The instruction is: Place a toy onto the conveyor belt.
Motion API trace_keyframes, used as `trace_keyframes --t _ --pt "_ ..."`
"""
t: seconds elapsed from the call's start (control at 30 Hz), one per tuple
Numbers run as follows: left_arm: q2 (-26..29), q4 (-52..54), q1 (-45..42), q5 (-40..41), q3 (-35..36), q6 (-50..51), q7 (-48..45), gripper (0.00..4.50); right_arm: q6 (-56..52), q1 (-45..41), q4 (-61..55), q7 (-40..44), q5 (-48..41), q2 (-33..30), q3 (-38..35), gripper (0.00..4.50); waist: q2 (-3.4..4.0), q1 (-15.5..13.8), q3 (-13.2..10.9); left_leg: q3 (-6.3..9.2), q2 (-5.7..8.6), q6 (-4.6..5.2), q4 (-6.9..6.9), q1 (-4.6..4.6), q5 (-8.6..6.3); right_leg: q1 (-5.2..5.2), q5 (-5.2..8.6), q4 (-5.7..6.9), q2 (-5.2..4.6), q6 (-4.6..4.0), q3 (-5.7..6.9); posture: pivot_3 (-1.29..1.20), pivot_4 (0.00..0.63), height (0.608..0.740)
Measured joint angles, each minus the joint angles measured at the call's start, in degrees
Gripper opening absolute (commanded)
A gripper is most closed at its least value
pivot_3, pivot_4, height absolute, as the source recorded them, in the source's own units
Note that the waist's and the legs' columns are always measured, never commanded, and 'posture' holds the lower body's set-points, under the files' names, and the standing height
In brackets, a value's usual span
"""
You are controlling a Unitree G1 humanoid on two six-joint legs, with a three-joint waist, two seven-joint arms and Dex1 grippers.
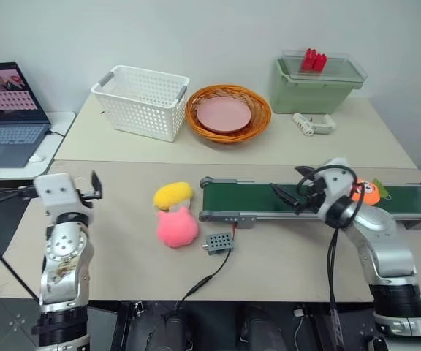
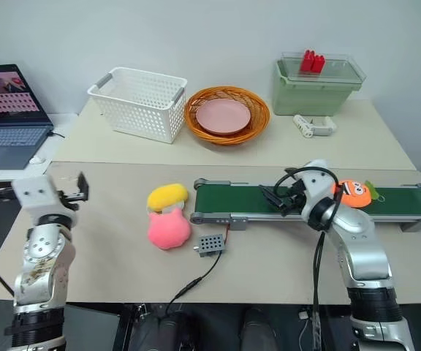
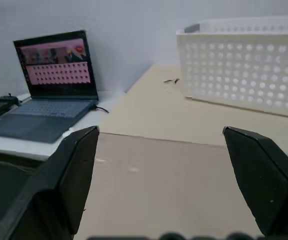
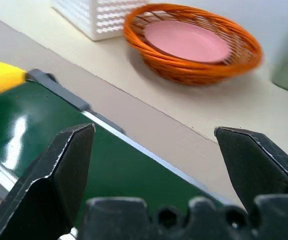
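Parted black fingers (image 4: 64, 170) over conveyor belt (image 4: 59, 150), wicker basket (image 4: 194, 65), possibly a pink plate (image 4: 186, 40)

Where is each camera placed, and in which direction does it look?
Head views: look forward and down at the long dark green conveyor belt, the small orange plush toy lying on it, and both arms.
Left wrist view: past the open left hand toward the dark open laptop.
Right wrist view: past the open right hand toward the orange woven basket.
Shared: the white perforated plastic basket.
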State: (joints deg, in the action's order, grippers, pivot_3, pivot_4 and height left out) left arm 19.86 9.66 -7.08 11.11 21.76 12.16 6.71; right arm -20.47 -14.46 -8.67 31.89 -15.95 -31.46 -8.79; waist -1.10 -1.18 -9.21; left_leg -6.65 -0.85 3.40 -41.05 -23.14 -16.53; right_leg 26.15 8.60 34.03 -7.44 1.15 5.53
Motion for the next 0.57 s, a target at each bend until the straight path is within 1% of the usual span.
trace_keyframes --t 0.1,0.3,0.57 --pt "0.0 -2.6 0.1 0.1 1.9 -2.2 -0.8 4.24 0.0 0.6 -0.4 -0.9 0.0 0.0 -1.2 4.50 0.00 0.5 0.0 -0.02 0.00 0.07 -0.02 0.02 0.00 -0.02 0.00 0.02 0.00 0.01 -0.01 0.00 0.150 0.740" --pt "-0.2 -8.1 -0.4 0.3 2.3 -4.4 -2.5 4.24 0.1 0.7 -0.5 -3.9 1.3 0.5 -1.3 4.50 0.00 0.5 0.0 -0.03 0.01 0.10 -0.01 0.02 0.00 -0.03 -0.01 0.02 0.02 0.03 -0.01 0.00 0.150 0.740" --pt "-0.7 -8.4 -0.6 0.2 2.2 -6.5 -3.8 4.24 1.3 -0.1 2.5 -6.0 2.3 0.5 -1.9 4.50 0.00 0.6 0.0 -0.03 0.01 0.11 -0.02 0.04 0.01 -0.04 -0.01 0.03 0.02 0.04 -0.02 0.00 0.150 0.740"
